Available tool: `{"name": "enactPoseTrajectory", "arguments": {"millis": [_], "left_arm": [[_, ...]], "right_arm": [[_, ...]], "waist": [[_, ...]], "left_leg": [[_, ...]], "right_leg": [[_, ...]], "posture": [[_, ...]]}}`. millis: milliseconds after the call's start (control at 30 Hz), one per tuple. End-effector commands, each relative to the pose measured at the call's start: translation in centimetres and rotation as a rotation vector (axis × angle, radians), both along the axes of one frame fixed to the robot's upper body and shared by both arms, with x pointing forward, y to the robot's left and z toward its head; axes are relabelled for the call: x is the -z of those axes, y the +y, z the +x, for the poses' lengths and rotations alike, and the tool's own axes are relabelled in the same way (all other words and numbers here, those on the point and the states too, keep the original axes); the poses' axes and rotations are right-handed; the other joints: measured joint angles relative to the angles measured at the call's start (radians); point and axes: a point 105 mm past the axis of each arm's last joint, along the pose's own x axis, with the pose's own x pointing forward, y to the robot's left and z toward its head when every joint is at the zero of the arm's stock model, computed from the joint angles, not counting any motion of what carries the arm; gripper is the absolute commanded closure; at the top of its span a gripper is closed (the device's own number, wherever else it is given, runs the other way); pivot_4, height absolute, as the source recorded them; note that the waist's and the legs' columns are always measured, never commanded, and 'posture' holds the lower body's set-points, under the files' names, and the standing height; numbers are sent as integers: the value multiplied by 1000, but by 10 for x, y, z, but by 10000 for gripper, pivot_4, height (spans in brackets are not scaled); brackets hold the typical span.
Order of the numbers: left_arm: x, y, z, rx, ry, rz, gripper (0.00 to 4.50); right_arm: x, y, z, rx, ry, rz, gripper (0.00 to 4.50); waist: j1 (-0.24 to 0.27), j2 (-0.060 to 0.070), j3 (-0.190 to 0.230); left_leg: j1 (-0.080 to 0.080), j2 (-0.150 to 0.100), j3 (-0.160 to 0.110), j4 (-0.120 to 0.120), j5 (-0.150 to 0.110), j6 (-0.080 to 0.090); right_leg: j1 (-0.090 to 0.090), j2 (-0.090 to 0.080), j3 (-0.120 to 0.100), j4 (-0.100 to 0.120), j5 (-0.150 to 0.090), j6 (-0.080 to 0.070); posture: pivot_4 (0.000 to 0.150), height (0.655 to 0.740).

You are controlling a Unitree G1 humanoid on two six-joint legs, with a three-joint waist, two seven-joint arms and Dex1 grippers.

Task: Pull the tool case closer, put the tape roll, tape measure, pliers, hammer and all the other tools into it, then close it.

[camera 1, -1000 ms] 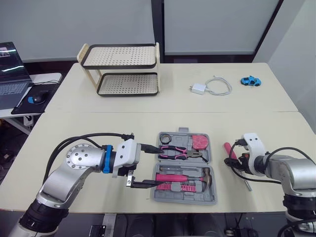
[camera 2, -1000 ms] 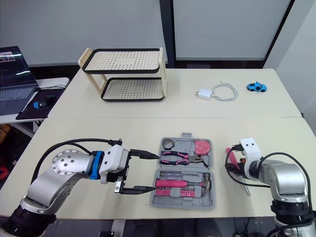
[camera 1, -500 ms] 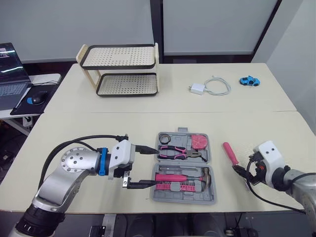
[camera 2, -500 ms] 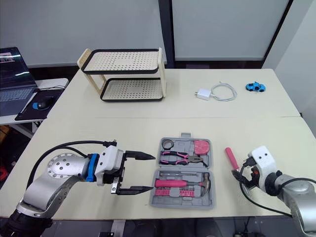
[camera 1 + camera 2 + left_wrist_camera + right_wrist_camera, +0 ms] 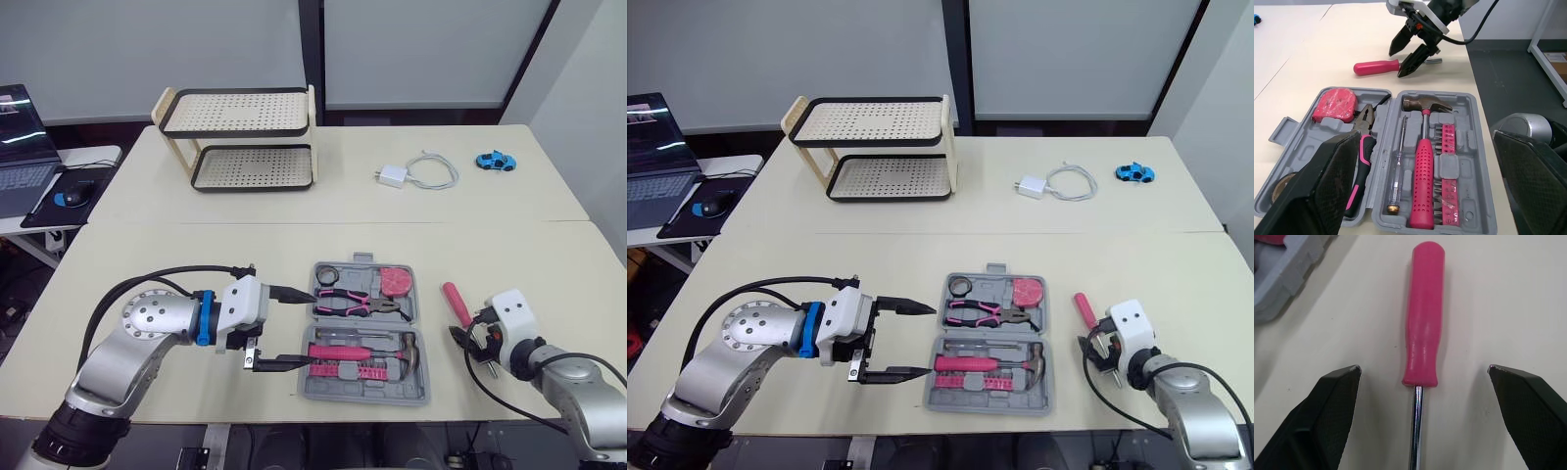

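Cream tabletop [image 5: 196, 255] runs across the whole scene, with a laptop [image 5: 20, 162] on a side desk at the far left and a two-tier rack [image 5: 240, 137] standing further back. Nearer the robot, the left gripper [image 5: 312, 328] hovers at the left edge of the tool case [image 5: 362, 399], its jaws spread wide and holding nothing. The case lies open and flat. The tape roll [image 5: 326, 273], pliers [image 5: 355, 302] and tape measure [image 5: 396, 282] sit in its far half, and the hammer [image 5: 358, 350] sits in its near half. Behind it, well apart, lies a white charger [image 5: 392, 176] with its cable.

Just right of the case, not touching it, lies the screwdriver [image 5: 456, 301]. Its pink handle points away from the robot and its bare steel shaft points toward it. The right gripper [image 5: 1422, 368] straddles it with jaws wide open and empty, one finger on each side of the spot where handle meets shaft. A blue toy car [image 5: 497, 160] sits far back on the right.

The screwdriver looks light and fully rigid, so weight should be no trouble. The risk is more likely rolling, since the handle is round and smooth. The thin shaft would probably slip or twist between the pads. The better hold is likely the thick part of the handle just above the collar, squeezed squarely across its width
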Motion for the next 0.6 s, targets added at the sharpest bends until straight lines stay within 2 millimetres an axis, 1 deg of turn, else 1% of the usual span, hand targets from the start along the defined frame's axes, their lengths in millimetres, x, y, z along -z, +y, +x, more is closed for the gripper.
{"name": "enactPoseTrajectory", "arguments": {"millis": [33, 167, 267, 367, 567, 600], "left_arm": [[-5, -2, 0, 23, -33, -5, 0], [-4, -3, 0, 25, -35, -2, 0], [-4, -3, 0, 28, -36, -1, 0], [-4, -2, 1, 28, -38, -1, 0], [-5, 0, 1, 23, -43, -14, 0], [-7, 0, 2, 18, -42, -25, 0]], "right_arm": [[-4, 0, 4, 8, -63, -16, 360], [5, -2, 2, 29, -74, -10, 360], [11, -4, -2, 46, -55, 7, 6071], [14, -5, -6, 48, -41, 13, 16681], [14, -9, -4, 54, -41, 14, 38382], [13, -10, -4, 53, -44, 15, 38976]], "waist": [[0, 0, 0], [0, 0, 0], [-1, 0, 0], [1, 0, -1], [1, 0, -1], [1, 0, -1]], "left_leg": [[0, 0, 0, 0, 0, 0], [0, 0, 0, 0, 0, 0], [0, 0, 0, 0, 0, 0], [0, 0, 0, 0, 0, 0], [1, 0, 0, 0, 0, 0], [1, 0, 0, 0, 0, 0]], "right_leg": [[0, 0, 0, 0, 0, 0], [0, 0, 0, 0, 0, 0], [0, 0, 0, 0, 0, 0], [1, 0, 0, 0, 0, 0], [1, 0, 0, 0, 0, 0], [1, 0, 0, 0, 0, 0]], "posture": [[1500, 7400], [1500, 7400], [1500, 7400], [1500, 7400], [1500, 7400], [1500, 7400]]}}
